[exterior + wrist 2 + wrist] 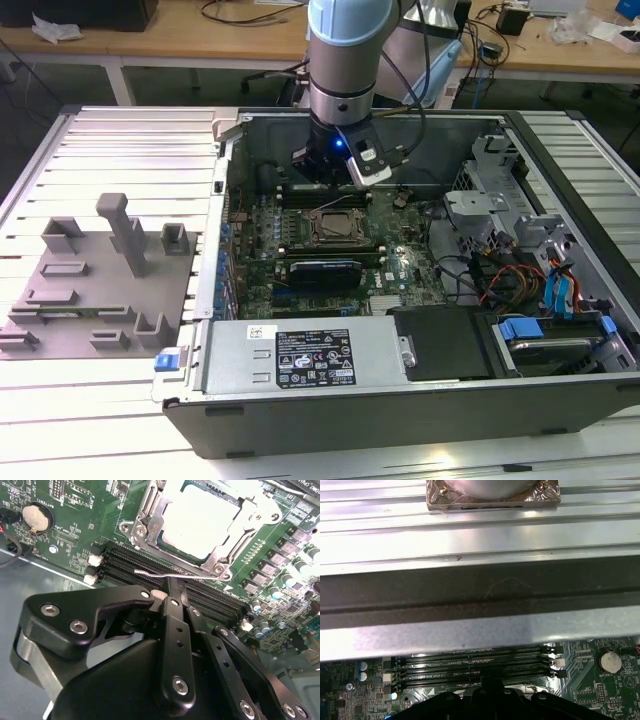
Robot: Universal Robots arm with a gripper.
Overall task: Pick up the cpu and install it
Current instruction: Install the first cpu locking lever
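Note:
The cpu (200, 520), a flat square chip with a silvery-white top, lies inside the dark socket frame (142, 517) on the green motherboard (75, 535). In the exterior view the socket (335, 225) sits mid-board inside the open computer case. My gripper (172, 589) hovers just beside the socket, over the black memory slots (130, 567). Its black fingers (170, 625) are shut together with nothing between them. Their tips are close to a thin wire lever (150, 573) along the socket's edge. From outside, the gripper (332, 182) hangs at the far side of the socket.
A grey plastic fixture plate (90, 290) with upright posts lies on the ribbed table at the exterior view's left. The power supply (300, 355) lines the case's near side, drive bays and cables (540, 290) the right. The case wall (480, 585) stands close behind the memory slots (470, 667).

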